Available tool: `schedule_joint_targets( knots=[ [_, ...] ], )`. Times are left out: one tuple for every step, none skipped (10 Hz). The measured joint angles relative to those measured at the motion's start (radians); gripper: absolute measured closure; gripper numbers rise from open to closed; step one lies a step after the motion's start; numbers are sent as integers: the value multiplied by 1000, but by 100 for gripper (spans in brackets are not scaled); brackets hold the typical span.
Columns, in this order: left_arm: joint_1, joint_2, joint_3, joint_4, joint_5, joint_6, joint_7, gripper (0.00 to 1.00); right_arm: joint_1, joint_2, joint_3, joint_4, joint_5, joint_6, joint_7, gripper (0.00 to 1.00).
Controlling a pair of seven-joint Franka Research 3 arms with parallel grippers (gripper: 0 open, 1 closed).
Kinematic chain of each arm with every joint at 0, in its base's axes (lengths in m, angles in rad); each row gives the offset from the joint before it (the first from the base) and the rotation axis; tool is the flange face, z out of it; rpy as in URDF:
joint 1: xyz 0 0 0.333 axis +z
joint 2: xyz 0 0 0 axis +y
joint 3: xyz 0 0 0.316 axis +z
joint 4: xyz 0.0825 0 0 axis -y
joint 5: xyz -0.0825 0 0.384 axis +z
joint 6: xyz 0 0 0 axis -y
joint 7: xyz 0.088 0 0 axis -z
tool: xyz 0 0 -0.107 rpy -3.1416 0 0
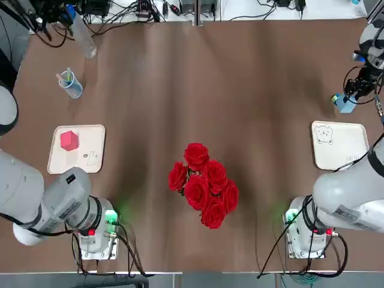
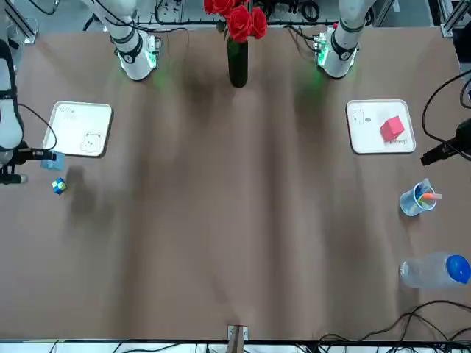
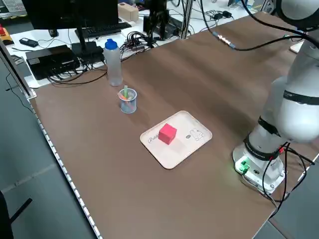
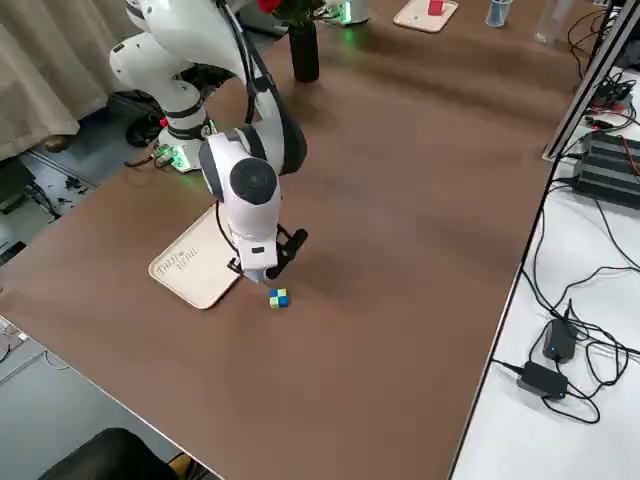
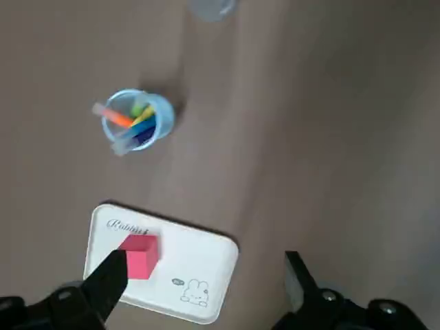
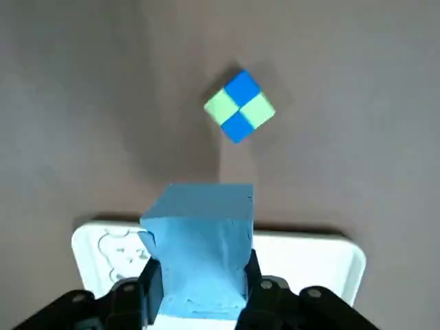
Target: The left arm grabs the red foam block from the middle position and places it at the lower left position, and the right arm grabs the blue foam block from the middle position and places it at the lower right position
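The brown tabletop (image 1: 240,90) carries two white trays. The left tray (image 1: 96,157), near the left edge, already holds the red foam block (image 1: 69,140); the left gripper (image 5: 206,292) hangs above it, jaws wide and empty. The right gripper (image 6: 199,289) clamps the blue foam block (image 6: 199,240) over the far rim of the right tray (image 1: 354,153). Centre the block over the tray before lowering, clear of the small blue-and-green cube (image 6: 239,106) just beyond the tray.

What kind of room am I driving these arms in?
Most likely a robotics lab: a keyboard and tangled cables crowd the bench past the table, with power adapters alongside.
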Motion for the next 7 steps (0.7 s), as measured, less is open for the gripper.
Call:
schedule_joint_targets(
  knots=[
    [-82,-4,21,26,0,-22,-8,0,-3,-32,0,-35,-2,-11,-7,50],
    [-203,-19,96,44,-3,-47,-16,0,-9,-60,0,-75,-12,-13,-10,50],
    [-335,-47,206,54,-32,-67,-23,0,-21,-80,0,-115,-29,2,-20,50],
    [-447,-85,313,58,-67,-88,-24,0,-39,-93,0,-161,-37,38,-49,50],
    [-525,-122,386,58,-79,-113,-22,0,-62,-98,1,-206,-40,83,-83,50],
    [-555,-151,411,58,-83,-126,-20,0,-81,-98,1,-236,-43,115,-117,50],
    [-562,-166,414,58,-85,-132,-15,0,-97,-98,1,-256,-51,127,-151,50]
  ],
)
